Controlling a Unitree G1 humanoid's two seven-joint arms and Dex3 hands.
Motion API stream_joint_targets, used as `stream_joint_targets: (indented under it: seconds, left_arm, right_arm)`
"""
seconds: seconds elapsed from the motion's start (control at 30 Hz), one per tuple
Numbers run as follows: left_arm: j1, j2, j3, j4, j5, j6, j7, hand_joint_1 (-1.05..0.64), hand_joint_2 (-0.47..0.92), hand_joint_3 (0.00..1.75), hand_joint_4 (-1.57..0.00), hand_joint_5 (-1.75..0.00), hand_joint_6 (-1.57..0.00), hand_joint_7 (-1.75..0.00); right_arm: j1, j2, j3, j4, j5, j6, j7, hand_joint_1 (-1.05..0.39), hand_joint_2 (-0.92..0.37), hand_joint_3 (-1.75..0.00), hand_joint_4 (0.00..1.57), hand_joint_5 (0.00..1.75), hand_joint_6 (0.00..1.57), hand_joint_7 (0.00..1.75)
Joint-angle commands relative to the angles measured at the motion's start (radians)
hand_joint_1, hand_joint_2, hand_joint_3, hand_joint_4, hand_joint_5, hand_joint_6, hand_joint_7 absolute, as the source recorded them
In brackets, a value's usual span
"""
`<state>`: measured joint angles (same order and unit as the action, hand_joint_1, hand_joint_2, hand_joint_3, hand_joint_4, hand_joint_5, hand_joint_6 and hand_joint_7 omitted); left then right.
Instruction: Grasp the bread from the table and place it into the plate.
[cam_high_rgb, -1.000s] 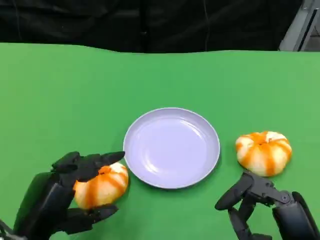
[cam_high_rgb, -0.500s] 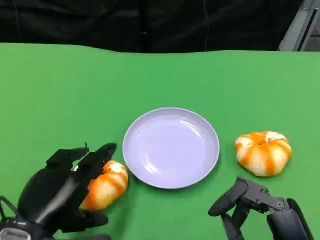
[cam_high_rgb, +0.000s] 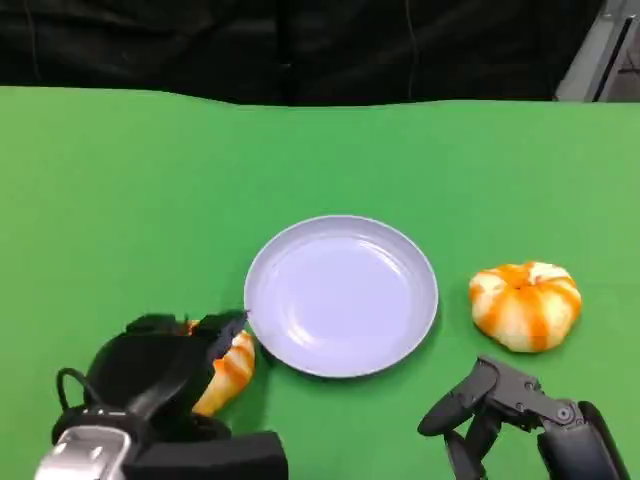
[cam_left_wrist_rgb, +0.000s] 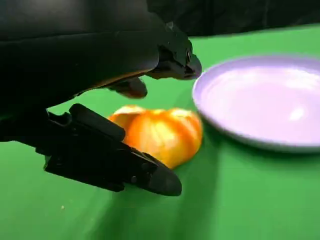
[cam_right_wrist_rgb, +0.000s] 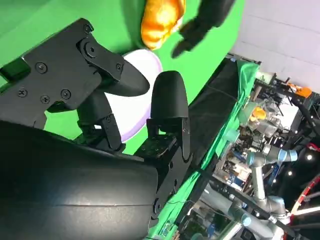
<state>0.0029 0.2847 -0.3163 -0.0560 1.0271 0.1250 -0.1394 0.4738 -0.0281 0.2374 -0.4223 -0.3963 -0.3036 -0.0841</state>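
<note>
L robot hand (cam_high_rgb: 165, 365) cups the near bread (cam_high_rgb: 228, 365) on the counter (cam_high_rgb: 120, 200), fingers around it, not clamped; bread sits just beside plate (cam_high_rgb: 341, 295). Risk: loose grip lets the round bun roll out, or the lift clips the plate rim. R robot hand (cam_high_rgb: 500, 405) is empty, fingers apart, near 2nd bread (cam_high_rgb: 525, 303).

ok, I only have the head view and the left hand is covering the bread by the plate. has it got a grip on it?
Observer: Not clearly. In the left wrist view the bread sits on the green cloth, and green shows between it and the upper fingers of the left hand.
Operator: thumb side?
Observer: The lower finger lies in front of the bread; I can't tell if it touches.
Operator: right hand carrying anything?
Observer: No. The right wrist view shows the right hand with fingers apart and nothing between them.
</note>
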Motion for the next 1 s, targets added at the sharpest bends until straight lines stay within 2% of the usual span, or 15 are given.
stream_joint_targets:
  seconds: [0.03,0.1,0.13,0.17,0.2,0.23,0.27,0.3,0.4,0.5,0.57,0.77,1.0]
  left_arm:
    - [-0.055,0.018,-0.044,0.096,0.021,0.05,-0.031,-0.46,0.92,0.01,-0.53,-0.23,-0.43,-0.02]
    - [-0.071,0.026,-0.059,0.132,0.014,0.055,-0.026,-0.43,0.92,0.03,-0.62,-0.26,-0.46,-0.03]
    - [-0.068,0.023,-0.046,0.154,-0.025,0.021,0.028,-0.4,0.92,0.04,-0.65,-0.45,-0.49,-0.02]
    - [-0.066,0.02,-0.036,0.169,-0.055,-0.005,0.07,-0.29,0.91,0.03,-0.68,-1.04,-0.66,-0.04]
    - [-0.065,0.02,-0.03,0.18,-0.078,-0.024,0.101,-0.25,0.9,0.02,-0.67,-1.28,-0.72,-0.05]
    - [-0.057,0.016,-0.014,0.198,-0.111,-0.074,0.184,-0.23,0.9,0.02,-0.66,-1.4,-0.75,-0.05]
    - [-0.052,0.016,-0.006,0.213,-0.131,-0.108,0.241,-0.18,0.91,0.07,-0.77,-1.6,-0.95,-0.12]
    - [-0.05,0.016,-0.002,0.226,-0.147,-0.134,0.284,-0.16,0.92,0.09,-0.81,-1.67,-1.02,-0.15]
    - [-0.031,0.022,0.017,0.232,-0.195,-0.218,0.401,-0.12,0.92,0.2,-0.86,-1.74,-1.21,-0.23]
    - [-0.013,0.021,0.035,0.219,-0.23,-0.275,0.473,-0.13,0.59,0.9,-0.87,-1.75,-1.2,-0.39]
    - [0.0,0.02,0.047,0.204,-0.244,-0.31,0.518,-0.15,0.49,1.1,-0.88,-1.75,-1.14,-0.56]
    - [0.04,0.029,0.07,0.154,-0.271,-0.451,0.628,-0.12,0.38,1.25,-0.89,-1.74,-1.02,-0.88]
    - [0.051,0.025,0.095,0.116,-0.281,-0.577,0.681,-0.13,0.25,1.44,-0.89,-1.71,-0.98,-0.99]
  right_arm:
    - [0.013,0.001,-0.002,-0.027,0.007,0.013,-0.006,-0.14,-0.41,-1.21,0.8,1.59,0.73,1.23]
    - [0.016,0.002,0.001,-0.032,0.002,0.02,-0.006,-0.14,-0.41,-1.2,0.8,1.59,0.73,1.23]
    - [0.017,0.001,0.002,-0.035,0.001,0.023,-0.007,-0.14,-0.41,-1.2,0.8,1.59,0.73,1.22]
    - [0.017,0.001,0.003,-0.037,-0.001,0.024,-0.007,-0.14,-0.42,-1.2,0.81,1.59,0.74,1.22]
    - [0.017,0.0,0.004,-0.038,-0.001,0.025,-0.007,-0.14,-0.42,-1.2,0.81,1.6,0.74,1.22]
    - [0.018,-0.001,0.003,-0.039,0.001,0.028,-0.006,-0.14,-0.42,-1.2,0.81,1.6,0.74,1.22]
    - [0.017,-0.001,0.002,-0.04,0.002,0.03,-0.005,-0.15,-0.42,-1.2,0.81,1.6,0.74,1.22]
    - [0.017,-0.001,0.002,-0.04,0.003,0.031,-0.004,-0.15,-0.42,-1.2,0.8,1.6,0.74,1.22]
    - [0.014,-0.002,0.001,-0.034,0.013,0.024,-0.005,-0.15,-0.42,-1.18,0.8,1.61,0.73,1.22]
    - [0.014,-0.001,0.001,-0.04,0.008,0.035,-0.003,-0.15,-0.43,-1.17,0.79,1.61,0.73,1.22]
    - [0.01,-0.004,-0.001,-0.038,0.005,0.033,-0.004,-0.15,-0.43,-1.17,0.79,1.6,0.73,1.22]
    - [0.005,-0.005,-0.002,-0.028,0.009,0.026,-0.007,-0.14,-0.42,-1.19,0.8,1.59,0.73,1.22]
    - [-0.001,-0.009,-0.003,-0.013,0.007,0.015,-0.011,-0.14,-0.42,-1.19,0.8,1.58,0.73,1.22]
